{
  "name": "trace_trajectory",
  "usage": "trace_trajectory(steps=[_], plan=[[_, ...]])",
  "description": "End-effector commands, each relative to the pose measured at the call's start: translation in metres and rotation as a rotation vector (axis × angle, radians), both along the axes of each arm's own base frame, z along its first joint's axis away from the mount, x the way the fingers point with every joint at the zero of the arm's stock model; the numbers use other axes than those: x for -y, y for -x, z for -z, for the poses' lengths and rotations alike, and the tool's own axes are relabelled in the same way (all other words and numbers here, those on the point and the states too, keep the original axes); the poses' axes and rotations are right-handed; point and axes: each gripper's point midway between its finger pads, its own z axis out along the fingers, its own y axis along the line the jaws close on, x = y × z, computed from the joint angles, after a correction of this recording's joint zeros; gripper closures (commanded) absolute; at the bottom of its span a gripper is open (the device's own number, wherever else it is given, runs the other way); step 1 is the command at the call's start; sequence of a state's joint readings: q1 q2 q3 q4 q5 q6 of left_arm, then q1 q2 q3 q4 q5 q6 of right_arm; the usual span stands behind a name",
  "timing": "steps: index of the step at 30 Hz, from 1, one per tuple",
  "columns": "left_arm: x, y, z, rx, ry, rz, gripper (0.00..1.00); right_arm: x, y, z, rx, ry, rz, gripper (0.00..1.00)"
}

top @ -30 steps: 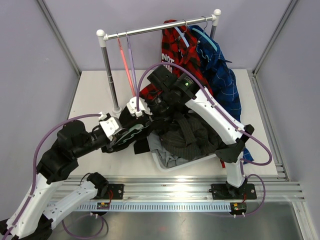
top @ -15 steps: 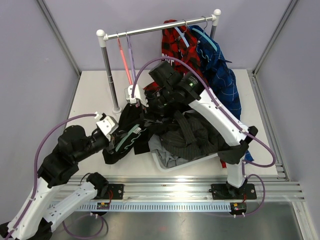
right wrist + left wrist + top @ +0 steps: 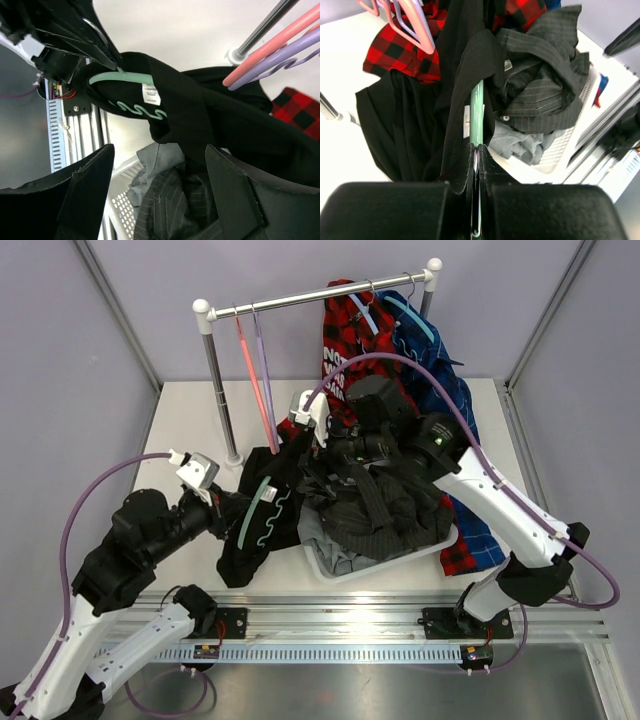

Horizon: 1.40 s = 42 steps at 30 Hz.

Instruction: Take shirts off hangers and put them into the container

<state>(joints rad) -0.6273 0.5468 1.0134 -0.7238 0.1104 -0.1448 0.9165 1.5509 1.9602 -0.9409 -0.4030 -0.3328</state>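
My left gripper [image 3: 238, 512] [image 3: 477, 150] is shut on the neck of a pale green hanger [image 3: 256, 508] [image 3: 477, 112] [image 3: 122, 77]. A black shirt [image 3: 250, 540] [image 3: 412, 125] [image 3: 210, 120] still hangs on it, left of the white basket [image 3: 345, 570] [image 3: 562, 147] [image 3: 117, 202]. The basket holds a grey shirt [image 3: 520, 142] [image 3: 155, 162] under a dark pinstriped one [image 3: 375, 510] [image 3: 540, 80] [image 3: 175, 215]. My right gripper [image 3: 318, 448] [image 3: 160, 195] is open above the basket's far left corner, holding nothing. Red plaid [image 3: 350, 345] and blue plaid [image 3: 445, 400] shirts hang on the rail.
The white-and-steel rail [image 3: 300, 302] crosses the back, its left post [image 3: 222, 400] standing on the table. Bare pink [image 3: 252, 375] [image 3: 272, 50] and purple [image 3: 266, 375] [image 3: 285, 62] hangers dangle from it, close behind both grippers. Metal base rails [image 3: 400, 625] run along the near edge.
My right gripper has opened, let go of the black shirt and swung right and back. The left arm has turned the hanger and shirt beside the basket.
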Motion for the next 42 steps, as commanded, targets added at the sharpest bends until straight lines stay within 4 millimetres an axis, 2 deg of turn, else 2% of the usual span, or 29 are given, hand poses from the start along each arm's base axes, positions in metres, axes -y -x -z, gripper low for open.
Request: trace_trajectory(steps=[1,3,8,11,12,13,15,16,18,19,21,22,25,27,29,33,36,37,39,40,42], plan=[[0.002,0.000,-0.052,0.070,0.163,-0.032,1.00,-0.022,-0.017,0.020,-0.078,-0.028,0.096,0.20],[0.000,0.002,-0.057,0.076,0.174,-0.032,1.00,-0.028,-0.034,0.029,-0.060,-0.011,0.149,0.18],[-0.003,0.004,-0.062,0.088,0.177,-0.040,1.00,-0.033,-0.062,0.031,0.005,0.012,0.233,0.16],[-0.004,0.003,-0.063,0.095,0.168,-0.044,1.00,-0.040,-0.066,0.037,0.013,0.028,0.218,0.26],[-0.005,0.002,-0.063,0.101,0.161,-0.047,1.00,-0.042,-0.065,0.038,0.010,0.031,0.205,0.33],[-0.006,0.000,-0.063,0.107,0.155,-0.056,1.00,-0.044,-0.062,0.036,0.006,0.028,0.187,0.60],[-0.009,-0.003,-0.060,0.112,0.123,-0.068,1.00,-0.049,-0.048,0.028,-0.025,0.011,0.110,0.89],[-0.012,-0.005,-0.059,0.117,0.108,-0.084,1.00,-0.050,-0.044,0.021,-0.027,-0.003,0.087,1.00],[-0.014,-0.010,-0.052,0.123,0.055,-0.091,1.00,-0.051,-0.026,-0.007,-0.017,-0.063,-0.002,1.00],[-0.014,-0.012,-0.050,0.126,0.040,-0.095,1.00,-0.051,-0.016,-0.028,-0.007,-0.108,-0.045,1.00],[-0.012,-0.016,-0.046,0.132,0.004,-0.082,1.00,-0.052,-0.005,-0.049,-0.003,-0.157,-0.100,1.00],[-0.009,-0.019,-0.044,0.130,-0.015,-0.074,1.00,-0.052,0.000,-0.067,0.008,-0.199,-0.114,1.00],[-0.005,-0.022,-0.050,0.147,-0.013,-0.058,1.00,-0.057,0.016,-0.087,-0.001,-0.257,-0.191,1.00],[-0.001,-0.025,-0.054,0.158,-0.011,-0.048,1.00,-0.064,0.029,-0.088,-0.043,-0.270,-0.240,1.00],[0.002,-0.027,-0.060,0.173,-0.005,-0.043,1.00,-0.073,0.047,-0.085,-0.075,-0.269,-0.306,1.00],[0.008,-0.028,-0.065,0.196,0.009,-0.018,1.00,-0.086,0.063,-0.069,-0.125,-0.237,-0.355,1.00],[0.010,-0.026,-0.068,0.212,0.024,-0.002,1.00,-0.095,0.059,-0.048,-0.172,-0.193,-0.344,1.00],[0.009,-0.024,-0.072,0.226,0.035,0.000,1.00,-0.098,0.056,-0.034,-0.198,-0.162,-0.336,1.00],[0.007,-0.023,-0.072,0.234,0.038,-0.003,1.00,-0.099,0.055,-0.018,-0.222,-0.124,-0.335,1.00],[0.006,-0.022,-0.073,0.242,0.039,-0.006,1.00,-0.100,0.055,-0.003,-0.242,-0.083,-0.328,1.00],[0.002,-0.018,-0.072,0.256,0.034,-0.006,1.00,-0.098,0.053,0.008,-0.225,-0.047,-0.332,1.00]])
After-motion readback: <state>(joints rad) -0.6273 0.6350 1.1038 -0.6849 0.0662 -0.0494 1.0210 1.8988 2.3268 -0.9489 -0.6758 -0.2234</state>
